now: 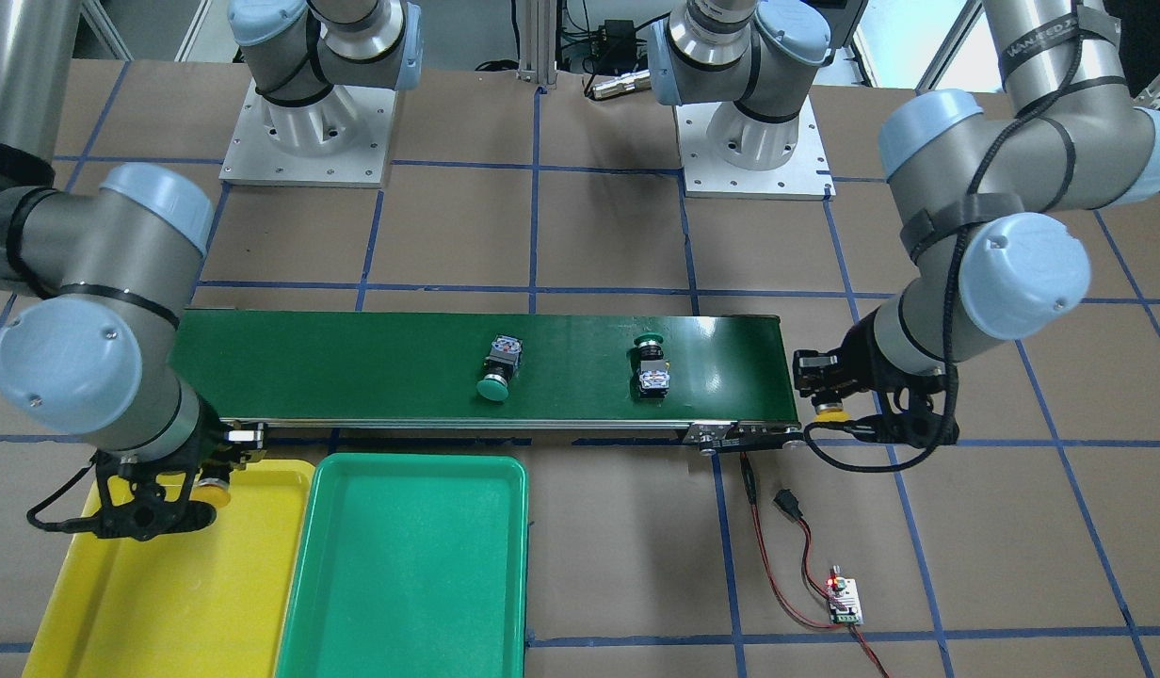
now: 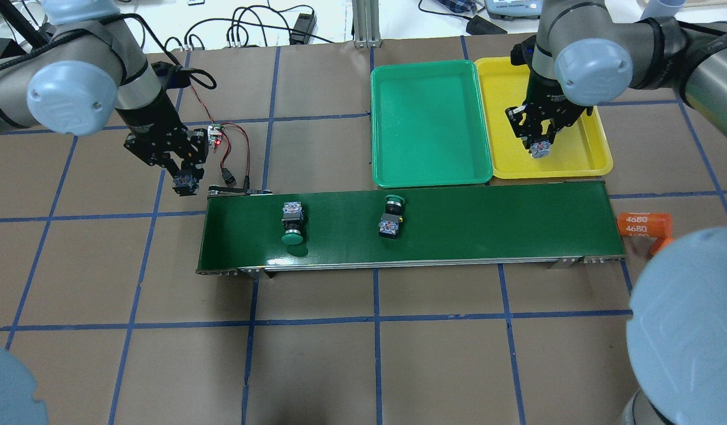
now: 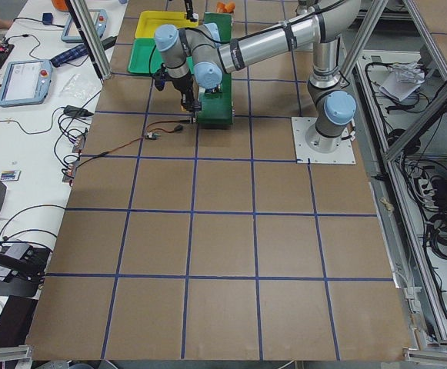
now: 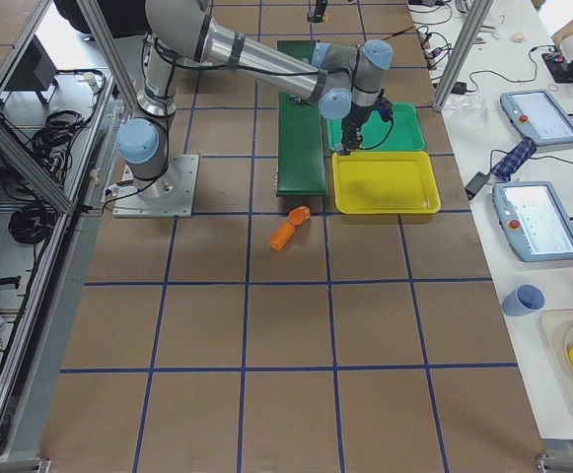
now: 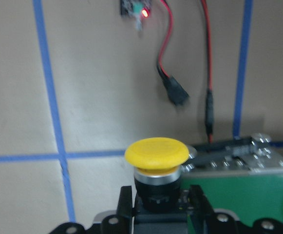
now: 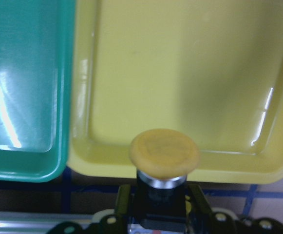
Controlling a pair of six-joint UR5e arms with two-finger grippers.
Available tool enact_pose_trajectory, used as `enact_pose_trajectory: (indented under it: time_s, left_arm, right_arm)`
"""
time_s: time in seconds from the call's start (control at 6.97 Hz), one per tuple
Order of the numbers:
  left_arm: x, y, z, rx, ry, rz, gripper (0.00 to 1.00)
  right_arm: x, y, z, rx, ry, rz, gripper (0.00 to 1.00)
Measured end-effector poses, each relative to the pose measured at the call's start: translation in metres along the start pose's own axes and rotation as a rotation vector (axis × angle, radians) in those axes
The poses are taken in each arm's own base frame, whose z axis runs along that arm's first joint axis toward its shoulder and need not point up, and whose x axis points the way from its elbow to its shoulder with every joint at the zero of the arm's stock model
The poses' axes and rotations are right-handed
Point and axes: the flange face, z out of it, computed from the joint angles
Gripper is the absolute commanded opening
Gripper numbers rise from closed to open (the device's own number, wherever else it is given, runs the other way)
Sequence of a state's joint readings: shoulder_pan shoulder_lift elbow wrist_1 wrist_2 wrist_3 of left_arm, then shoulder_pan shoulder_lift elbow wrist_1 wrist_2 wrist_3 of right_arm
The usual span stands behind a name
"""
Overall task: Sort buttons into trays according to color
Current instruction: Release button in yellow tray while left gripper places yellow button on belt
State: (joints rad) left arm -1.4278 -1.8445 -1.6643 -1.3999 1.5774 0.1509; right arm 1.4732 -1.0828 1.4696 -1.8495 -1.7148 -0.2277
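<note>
light bright, even | glare on green tray (image 6: 5,109) (2 wrist views soft)

My brown paper-covered table (image 2: 316,366), gridded with blue tape, carries a long dark-green conveyor belt (image 2: 458,224), a shallow green plastic tray (image 2: 428,124) beside a yellow plastic tray (image 2: 576,159), a small circuit board (image 2: 215,136) with red wires, and orange cylinders (image 2: 644,224).

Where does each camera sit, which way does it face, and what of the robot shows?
Front: across the table, facing the robot; both bases, left gripper at right.
Overhead: behind the robot, looking forward-down; both arms, green tray, yellow tray.
Exterior left: table's left end; left arm nearest.
Exterior right: table's right end; right arm nearest.
Left wrist: rides the left gripper, sees left-held yellow button.
Right wrist: rides the right gripper, sees right-held yellow button.
Shared: front and overhead show both green buttons on the belt.
</note>
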Motion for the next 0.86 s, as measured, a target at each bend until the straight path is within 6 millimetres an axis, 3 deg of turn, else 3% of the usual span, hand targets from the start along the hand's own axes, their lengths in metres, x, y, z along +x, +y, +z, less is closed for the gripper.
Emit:
enact_pose_trajectory:
  time_s: [0.29,0.43,0.57,0.72,0.86]
  left_arm:
    - [0.013,0.02,0.022,-0.006,0.002,0.004,0.0]
    - [0.016,0.027,0.033,-0.019,0.005,0.001,0.15]
    - [0.016,0.029,0.043,-0.024,0.007,0.003,0.52]
    - [0.017,0.027,0.051,-0.019,0.008,0.005,0.74]
    - [0.019,0.026,0.056,-0.018,0.007,0.003,0.91]
  right_arm:
    - [0.064,-0.041,0.028,-0.009,-0.001,-0.082,0.24]
    - [0.09,-0.052,0.041,-0.011,-0.004,-0.111,0.35]
    - [0.107,-0.056,0.051,-0.017,-0.005,-0.125,0.55]
    - [0.118,-0.058,0.062,-0.027,-0.01,-0.124,0.86]
    - [0.124,-0.058,0.071,-0.037,-0.017,-0.117,1.0]
